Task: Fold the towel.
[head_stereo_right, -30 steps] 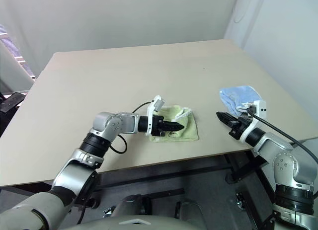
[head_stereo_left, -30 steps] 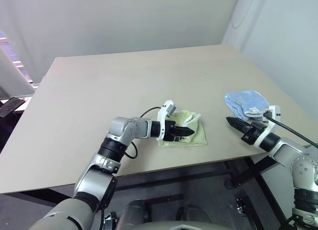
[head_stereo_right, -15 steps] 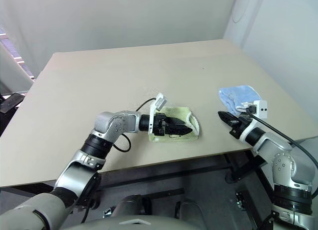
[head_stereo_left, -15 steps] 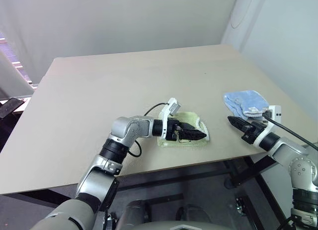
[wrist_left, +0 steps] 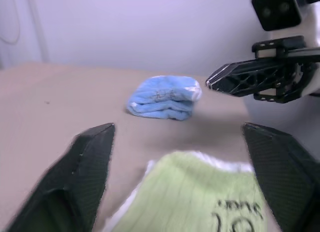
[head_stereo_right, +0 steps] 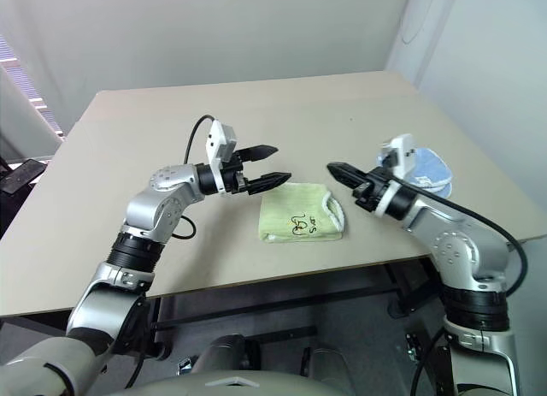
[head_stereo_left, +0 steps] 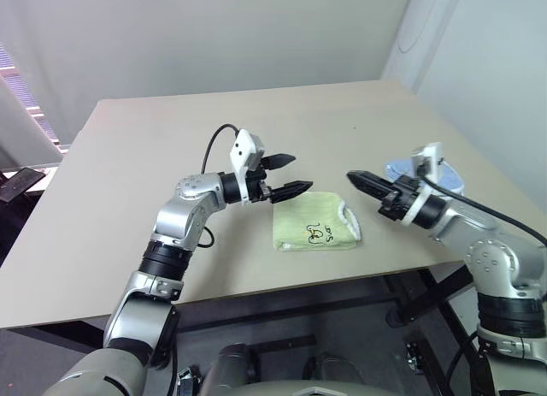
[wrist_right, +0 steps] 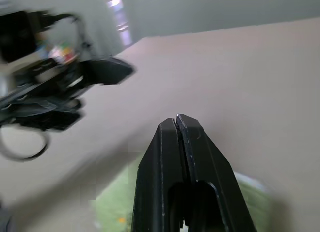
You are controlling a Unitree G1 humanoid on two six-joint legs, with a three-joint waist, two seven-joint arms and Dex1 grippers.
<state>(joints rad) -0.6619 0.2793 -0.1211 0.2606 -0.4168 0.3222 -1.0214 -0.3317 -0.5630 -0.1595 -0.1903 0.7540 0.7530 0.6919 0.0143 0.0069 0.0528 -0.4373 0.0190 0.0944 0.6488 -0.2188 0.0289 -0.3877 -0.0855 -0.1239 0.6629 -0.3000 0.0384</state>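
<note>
Nearest the table's front edge lies the towel (head_stereo_left: 314, 230), light green, folded into a compact rectangle with its white corded edge along the right side and a small dark printed mark facing up. It rests flat on the table (head_stereo_left: 128, 242), touched by neither arm, and looks as though the folding is largely done.

Just beyond it, both arms hover above the surface. The left gripper (head_stereo_left: 285, 174) hangs above and to the left of the towel, pointing right, its two black fingers spread wide apart and holding nothing. That likely means it has let go of the cloth. The right gripper (head_stereo_left: 359, 179) hangs above the towel's right side, pointing left toward the other, its fingers pressed together and empty.

Further right, partly hidden behind the right arm, sits a smaller light blue cloth (head_stereo_right: 427, 168), folded into a bundle and well apart from the towel.

The table is a broad, pale beige top. Beyond it stand plain grey-white walls meeting in a corner at the far right.
</note>
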